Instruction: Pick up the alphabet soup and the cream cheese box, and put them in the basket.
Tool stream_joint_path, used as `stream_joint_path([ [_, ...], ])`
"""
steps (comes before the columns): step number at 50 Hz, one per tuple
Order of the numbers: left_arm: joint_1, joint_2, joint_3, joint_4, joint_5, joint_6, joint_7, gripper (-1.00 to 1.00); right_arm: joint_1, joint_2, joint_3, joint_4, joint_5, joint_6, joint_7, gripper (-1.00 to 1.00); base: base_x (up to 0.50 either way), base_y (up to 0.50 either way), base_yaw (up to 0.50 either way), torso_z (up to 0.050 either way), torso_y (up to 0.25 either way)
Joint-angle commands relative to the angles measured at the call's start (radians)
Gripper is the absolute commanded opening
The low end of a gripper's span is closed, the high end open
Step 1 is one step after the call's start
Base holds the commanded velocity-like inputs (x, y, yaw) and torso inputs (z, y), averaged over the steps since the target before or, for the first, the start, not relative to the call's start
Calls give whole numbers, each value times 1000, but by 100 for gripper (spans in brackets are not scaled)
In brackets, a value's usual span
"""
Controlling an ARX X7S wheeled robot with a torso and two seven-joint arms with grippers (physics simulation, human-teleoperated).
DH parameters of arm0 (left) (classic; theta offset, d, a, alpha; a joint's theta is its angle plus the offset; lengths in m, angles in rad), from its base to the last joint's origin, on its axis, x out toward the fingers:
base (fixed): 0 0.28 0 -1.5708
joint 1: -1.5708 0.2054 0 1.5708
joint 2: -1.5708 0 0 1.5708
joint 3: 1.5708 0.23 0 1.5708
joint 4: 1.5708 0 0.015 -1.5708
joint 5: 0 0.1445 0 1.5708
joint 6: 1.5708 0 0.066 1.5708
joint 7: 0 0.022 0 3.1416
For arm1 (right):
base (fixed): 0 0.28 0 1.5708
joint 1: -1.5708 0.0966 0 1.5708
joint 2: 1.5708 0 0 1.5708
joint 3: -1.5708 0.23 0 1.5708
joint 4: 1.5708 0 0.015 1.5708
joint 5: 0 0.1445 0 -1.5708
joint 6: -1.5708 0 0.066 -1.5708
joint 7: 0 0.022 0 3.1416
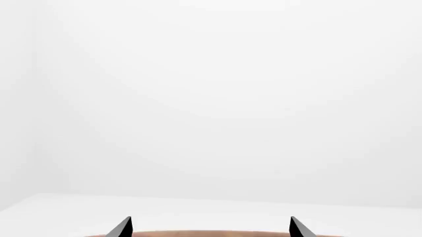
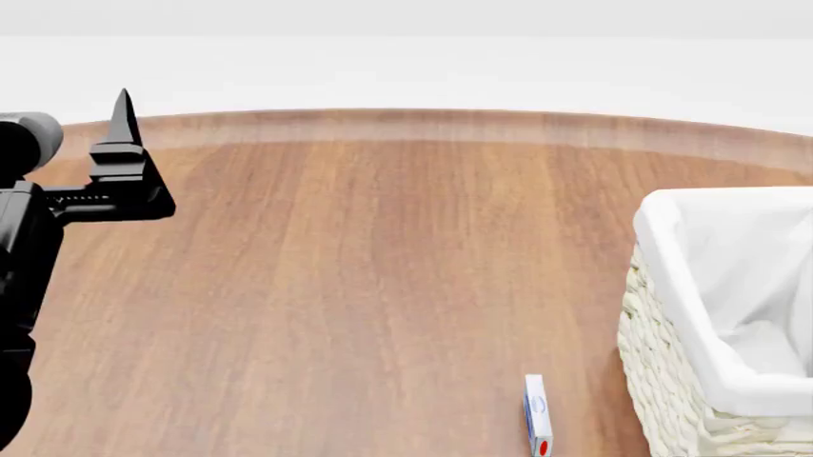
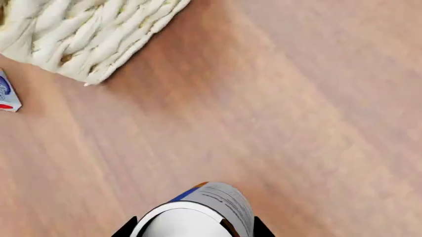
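Observation:
The alphabet soup (image 3: 221,200), a can with a blue label and pale flat top, sits between the two dark fingertips of my right gripper (image 3: 192,230), which press on its sides above the wooden table. This gripper is out of the head view. The cream cheese box (image 2: 538,416) stands on edge on the table just left of the basket (image 2: 696,354); it also shows in the right wrist view (image 3: 7,95) beside the basket's woven corner (image 3: 86,34). My left gripper (image 2: 122,133) is open and empty, raised over the table's far left; its fingertips (image 1: 124,227) stand wide apart.
The round wooden table (image 2: 381,248) ends in a curved far edge against a white floor. The basket holds only its white cloth lining (image 2: 749,276).

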Motion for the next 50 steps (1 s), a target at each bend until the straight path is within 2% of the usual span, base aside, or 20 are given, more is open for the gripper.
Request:
stream_joint_path([
  [1, -5, -4, 1, -6, -3, 1, -3, 100, 176, 166, -136, -56, 290, -76, 242, -100, 0, 0, 0, 0, 0],
  [8, -4, -6, 2, -6, -5, 4, -4, 100, 313, 264, -249, -71, 384, -142, 306, -100, 0, 0, 0, 0, 0],
  [26, 1, -8, 11, -4, -9, 10, -9, 100, 621, 371, -479, -74, 430, -200, 327, -100, 0, 0, 0, 0, 0],
  [33, -1, -10, 11, -10, -10, 13, -10, 100, 774, 368, -559, -63, 349, -184, 300, -100, 0, 0, 0, 0, 0],
  [36, 5, -9, 14, -13, -8, 19, -9, 100, 844, 336, -573, -56, 247, -195, 273, -100, 0, 0, 0, 0, 0],
  [47, 2, -10, 20, -19, -10, 22, -11, 100, 1011, 265, -660, -3, 102, -176, 176, -100, 0, 0, 0, 0, 0],
  [50, 4, -10, 23, -15, -11, 22, -13, 100, 1061, 220, -705, 38, 10, -170, 114, -100, 0, 0, 0, 0, 0],
])
